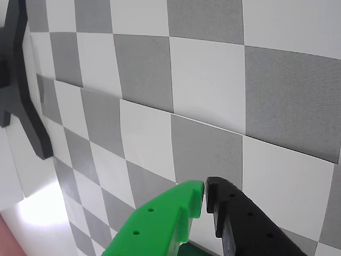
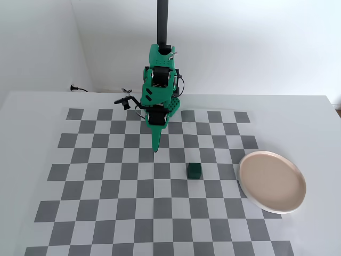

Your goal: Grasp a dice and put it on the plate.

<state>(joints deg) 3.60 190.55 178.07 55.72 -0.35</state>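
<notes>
The dice (image 2: pixel 194 170) is a small dark green cube standing on the checkerboard mat near the middle of the fixed view. The plate (image 2: pixel 272 181) is round and pale beige-pink; it lies empty at the mat's right edge, about two squares right of the dice. My gripper (image 2: pixel 156 148) points down over the mat, about two squares left of the dice and a little farther back. In the wrist view the gripper (image 1: pixel 205 193) shows a green jaw and a black jaw with tips almost touching and nothing between them. The dice and plate are not clearly visible there.
The green arm (image 2: pixel 160 85) stands at the mat's back edge, below a black pole (image 2: pixel 162 21). A black bracket (image 1: pixel 21 80) fills the left of the wrist view. A cable with a plug (image 2: pixel 80 89) lies at the back left. The checkerboard mat (image 2: pixel 106 213) sits on a white table.
</notes>
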